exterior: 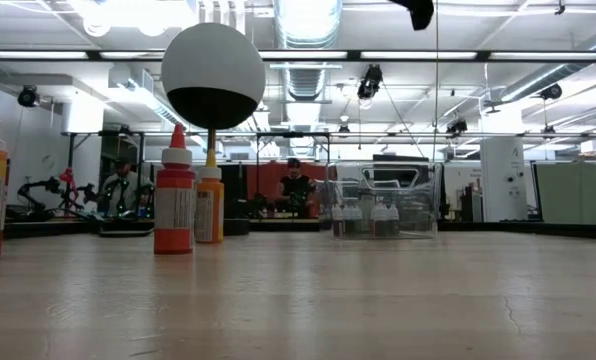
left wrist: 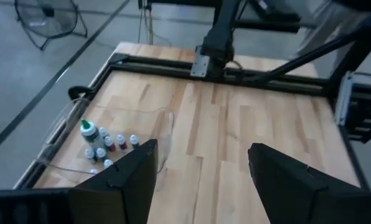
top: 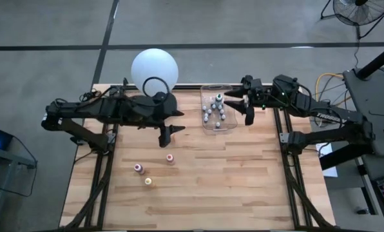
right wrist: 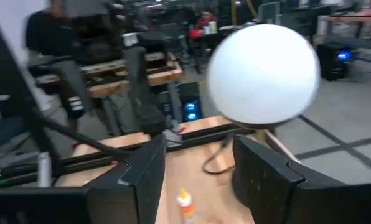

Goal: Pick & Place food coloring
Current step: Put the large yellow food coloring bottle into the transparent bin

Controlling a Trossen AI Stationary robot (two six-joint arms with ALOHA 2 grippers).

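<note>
Four larger food coloring bottles stand upright on their bases on the wooden table: a pink-red one [top: 171,158], a pink one [top: 138,168], a yellow one [top: 148,182] and an orange one; the low view shows a red one [exterior: 175,200] and an orange one [exterior: 209,205]. Several small dark-and-white bottles [top: 215,109] stand inside the clear bin [top: 232,126], also seen in the left wrist view [left wrist: 101,146]. My left gripper [top: 169,135] hangs open above the table, farther back than three of the bottles [left wrist: 201,180]. My right gripper [top: 249,116] hovers open just right of the bin [right wrist: 198,180].
A white globe lamp [top: 154,69] stands at the far edge behind my left arm, and it fills much of the right wrist view [right wrist: 263,71]. The bin sits at the far middle of the table. Bare wood [top: 243,187] lies on the near right. People show in the room beyond.
</note>
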